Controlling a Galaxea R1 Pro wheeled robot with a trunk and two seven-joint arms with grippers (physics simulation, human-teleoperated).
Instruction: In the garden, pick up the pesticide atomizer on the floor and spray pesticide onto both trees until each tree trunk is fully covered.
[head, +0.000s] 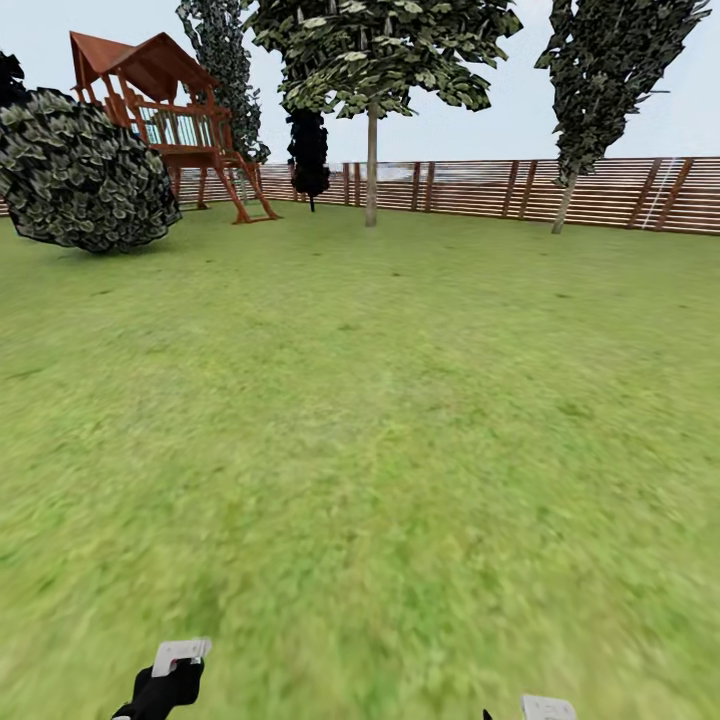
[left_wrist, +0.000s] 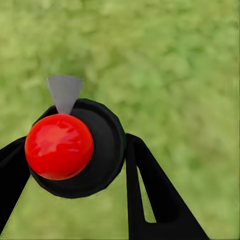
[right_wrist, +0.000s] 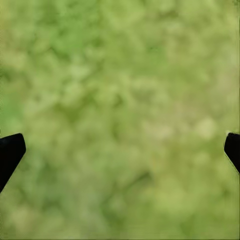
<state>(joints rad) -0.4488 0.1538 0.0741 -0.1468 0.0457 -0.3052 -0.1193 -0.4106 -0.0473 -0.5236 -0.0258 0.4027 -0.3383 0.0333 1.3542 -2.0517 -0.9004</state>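
Got the pesticide atomizer (left_wrist: 75, 150) pinched in my left fingers (left_wrist: 135, 190), red cap toward the wrist camera; my right fingers (right_wrist: 120, 150) hang wide apart over bare grass. Main worry: it's a thin grip, so a bumpy drive could twist it loose. The nearest tree trunk (head: 371, 165) is far off by the fence (head: 600, 195), with open lawn (head: 400, 420) between; the bush (head: 85, 170) and playset (head: 170, 120) sit off left.

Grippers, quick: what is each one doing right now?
Left gripper: closed on a black object with a red ball-shaped top.
Right gripper: open, nothing between its fingers, grass below.
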